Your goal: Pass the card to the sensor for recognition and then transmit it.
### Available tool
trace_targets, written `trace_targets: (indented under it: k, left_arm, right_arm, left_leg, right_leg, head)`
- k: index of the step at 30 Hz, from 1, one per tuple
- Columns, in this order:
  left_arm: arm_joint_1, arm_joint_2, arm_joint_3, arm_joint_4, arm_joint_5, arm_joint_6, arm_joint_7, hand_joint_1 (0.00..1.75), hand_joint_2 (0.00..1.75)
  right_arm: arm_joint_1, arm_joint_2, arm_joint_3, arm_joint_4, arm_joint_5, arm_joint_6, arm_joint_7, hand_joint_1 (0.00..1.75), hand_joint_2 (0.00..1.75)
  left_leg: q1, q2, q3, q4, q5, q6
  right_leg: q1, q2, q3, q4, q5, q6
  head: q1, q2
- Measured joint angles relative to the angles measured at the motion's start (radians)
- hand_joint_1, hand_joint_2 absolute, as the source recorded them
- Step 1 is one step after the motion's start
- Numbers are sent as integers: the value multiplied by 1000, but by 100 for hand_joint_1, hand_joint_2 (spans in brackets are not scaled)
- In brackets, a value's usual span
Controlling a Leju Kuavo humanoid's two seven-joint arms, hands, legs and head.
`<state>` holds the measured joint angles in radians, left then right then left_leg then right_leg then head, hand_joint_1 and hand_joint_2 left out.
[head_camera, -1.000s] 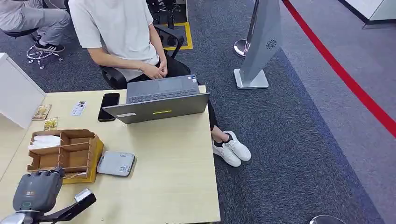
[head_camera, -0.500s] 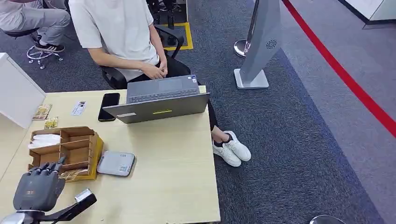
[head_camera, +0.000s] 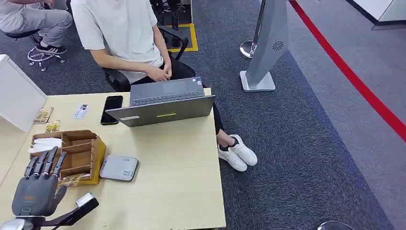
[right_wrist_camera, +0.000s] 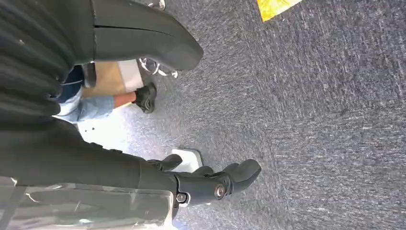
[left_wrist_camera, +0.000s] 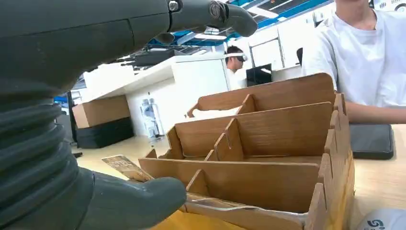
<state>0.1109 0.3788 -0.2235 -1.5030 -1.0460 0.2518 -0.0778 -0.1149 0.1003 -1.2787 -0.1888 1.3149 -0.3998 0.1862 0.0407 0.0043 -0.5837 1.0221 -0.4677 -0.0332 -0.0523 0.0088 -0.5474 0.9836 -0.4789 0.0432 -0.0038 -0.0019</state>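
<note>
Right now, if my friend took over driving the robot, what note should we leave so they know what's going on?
Left hand: open, fingers spread, holding nothing, raised just in front of the wooden organizer.
Right hand: holds nothing, fingers loosely curled, hanging over the carpet away from the table.
Things: a card sticks up at the near end of the organizer, close by the left thumb. The grey sensor pad lies flat on the table beside the organizer. A person sits behind the laptop.
Done: the card has been picked up, carried and released at the organizer.
Left: let the card drop into the organizer, then draw the left hand back.
</note>
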Motion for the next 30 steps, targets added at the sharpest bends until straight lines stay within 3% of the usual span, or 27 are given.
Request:
trace_targets:
  k: [14,21,30]
  left_arm:
    - [33,-1,10,0,-6,11,0,0,175]
    - [80,-12,18,-57,-110,148,24,0,175]
    - [128,-19,18,-139,-131,161,41,0,175]
  right_arm:
    - [0,0,0,0,0,2,0,0,175]
    - [0,0,0,0,-21,0,0,0,175]
    - [1,0,0,0,-23,-1,1,0,175]
  left_leg:
    - [0,0,-1,0,0,0]
    - [0,0,-1,0,0,0]
    - [0,0,-1,0,0,0]
  right_leg:
    - [0,0,-1,0,0,0]
    - [0,0,-1,0,0,0]
    - [0,0,-1,0,-1,0]
  head:
    - [0,0]
    - [0,0]
    - [0,0]
